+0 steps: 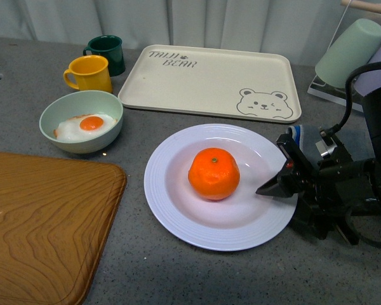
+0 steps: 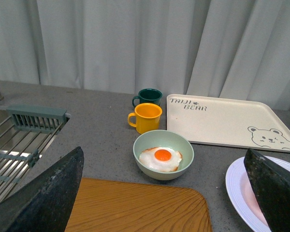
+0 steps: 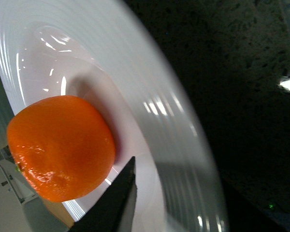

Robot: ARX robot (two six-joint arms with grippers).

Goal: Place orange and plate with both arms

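We find the orange (image 1: 214, 173) resting in the well of the plate (image 1: 157, 184), which sits flat on the counter (image 1: 178, 279) just in front of the bear tray (image 1: 209, 79) and to the right of the green bowl (image 1: 82, 146). The right hand (image 1: 276, 166) lies at the plate's right rim, fingers spread apart, one tip over the rim and clear of the orange, holding nothing. The left hand (image 2: 163, 159), seen only from its wrist camera, stands wide and empty, left of the plate.
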